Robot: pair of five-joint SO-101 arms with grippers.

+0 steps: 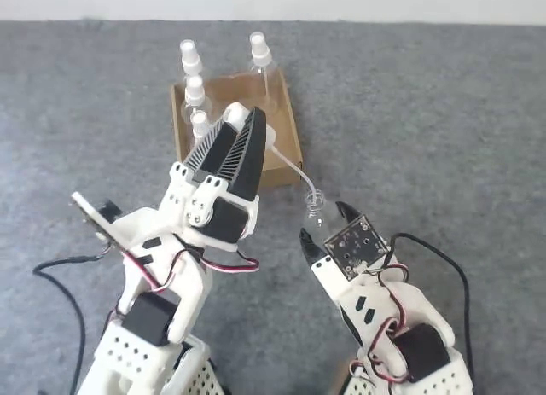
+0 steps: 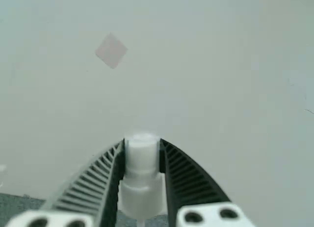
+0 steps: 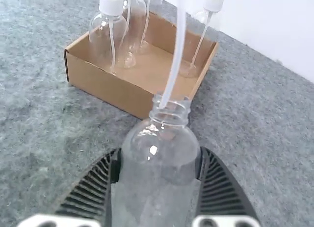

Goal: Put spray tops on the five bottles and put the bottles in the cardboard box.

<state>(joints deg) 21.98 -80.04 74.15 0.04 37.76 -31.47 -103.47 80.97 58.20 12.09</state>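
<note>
Jaws of your left gripper clamp the fifth spray top, its dip tube entering the neck of the clear bottle pinched in your right gripper near the cardboard box, where four capped bottles already stand; seating and boxing remain.

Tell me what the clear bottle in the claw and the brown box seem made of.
Clear round bottle: see-through, glossy, bright highlights; clear plastic or glass, I can't tell which. Brown open box: matte, thin folded walls; likely cardboard.
</note>
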